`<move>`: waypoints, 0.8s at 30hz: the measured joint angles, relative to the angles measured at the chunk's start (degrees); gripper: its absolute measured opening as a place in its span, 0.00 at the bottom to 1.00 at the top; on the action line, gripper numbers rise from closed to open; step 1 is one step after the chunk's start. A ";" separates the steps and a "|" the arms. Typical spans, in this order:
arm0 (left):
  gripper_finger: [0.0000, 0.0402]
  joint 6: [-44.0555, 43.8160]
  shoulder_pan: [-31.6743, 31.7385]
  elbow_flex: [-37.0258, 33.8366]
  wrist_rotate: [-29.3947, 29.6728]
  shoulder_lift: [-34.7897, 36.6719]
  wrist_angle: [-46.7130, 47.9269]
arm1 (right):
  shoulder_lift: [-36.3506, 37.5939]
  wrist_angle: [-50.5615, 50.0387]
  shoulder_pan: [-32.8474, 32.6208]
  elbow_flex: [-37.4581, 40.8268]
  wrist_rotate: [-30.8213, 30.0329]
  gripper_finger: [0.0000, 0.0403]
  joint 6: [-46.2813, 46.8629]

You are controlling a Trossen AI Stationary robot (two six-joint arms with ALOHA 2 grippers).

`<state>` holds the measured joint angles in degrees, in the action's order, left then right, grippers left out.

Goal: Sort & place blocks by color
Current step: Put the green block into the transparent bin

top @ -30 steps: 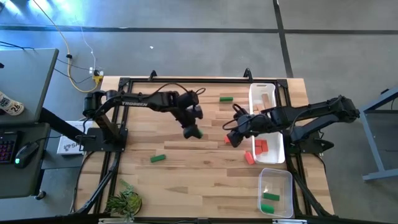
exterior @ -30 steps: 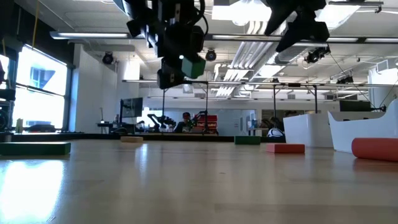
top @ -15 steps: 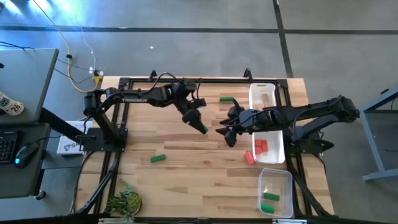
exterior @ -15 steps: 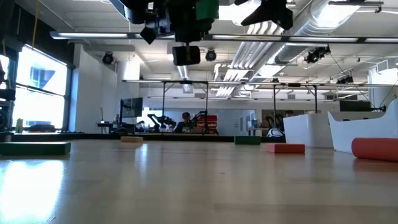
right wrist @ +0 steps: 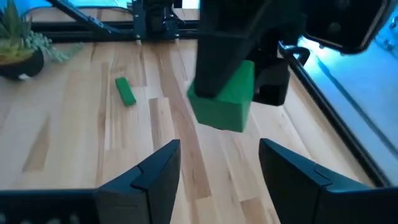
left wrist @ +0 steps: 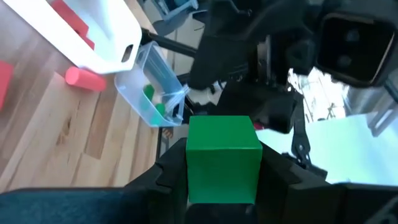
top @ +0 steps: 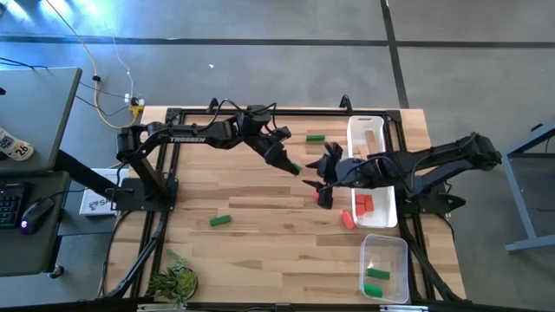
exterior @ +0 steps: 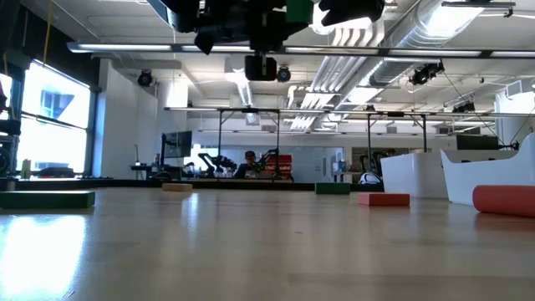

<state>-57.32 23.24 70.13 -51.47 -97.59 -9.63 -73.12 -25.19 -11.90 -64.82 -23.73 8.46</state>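
My left gripper [top: 289, 165] is shut on a green cube [left wrist: 224, 155] and holds it high over the middle of the table. My right gripper [right wrist: 217, 168] faces it from the right, open. Its two fingers stand just short of the cube [right wrist: 224, 93] and touch nothing. A green bar [top: 219, 221] lies flat at the near left and another [top: 315, 137] near the far edge. A red block [top: 348, 219] lies beside the white tray [top: 357, 130], which holds red blocks [top: 363, 204] and a tan one [top: 371, 139]. My left gripper pinches the cube by two opposite faces [left wrist: 194, 168] between its two fingers [left wrist: 169, 174]. The fingers lie nearly level and point toward the table's right side. The cube is lifted well clear of the table, its free end toward my right gripper.
A clear tray [top: 399, 247] with green blocks [top: 375, 274] stands at the near right corner. A small plant [top: 173, 279] sits at the near left. Both arms' black frames line the table's left and right edges. Bare wood and a red block lie below the two grippers.
My left gripper has risen and gone toward the table's right with the green cube, tipping from pointing down to nearly level and rolling. My right gripper has rolled about its own line, tipped up and shifted slightly toward the cube, staying open.
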 joint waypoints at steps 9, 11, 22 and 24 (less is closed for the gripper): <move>0.26 -2.15 -0.07 0.00 2.39 0.01 -1.46 | 0.00 1.41 -0.11 0.02 -2.84 0.51 -2.49; 0.26 -2.32 -0.07 0.00 2.97 0.01 -1.44 | 0.00 2.79 -0.11 0.02 -2.80 0.51 -3.35; 0.26 -5.63 -0.11 0.00 5.67 0.01 -6.68 | 0.00 5.05 0.82 0.02 -3.28 0.51 -4.42; 0.26 -6.36 -0.11 0.00 5.74 0.01 -7.52 | 0.00 5.88 1.23 0.02 -3.28 0.51 -4.85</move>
<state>-63.68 23.14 70.13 -45.73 -97.58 -17.15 -73.12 -19.31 -10.66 -64.79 -27.01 3.61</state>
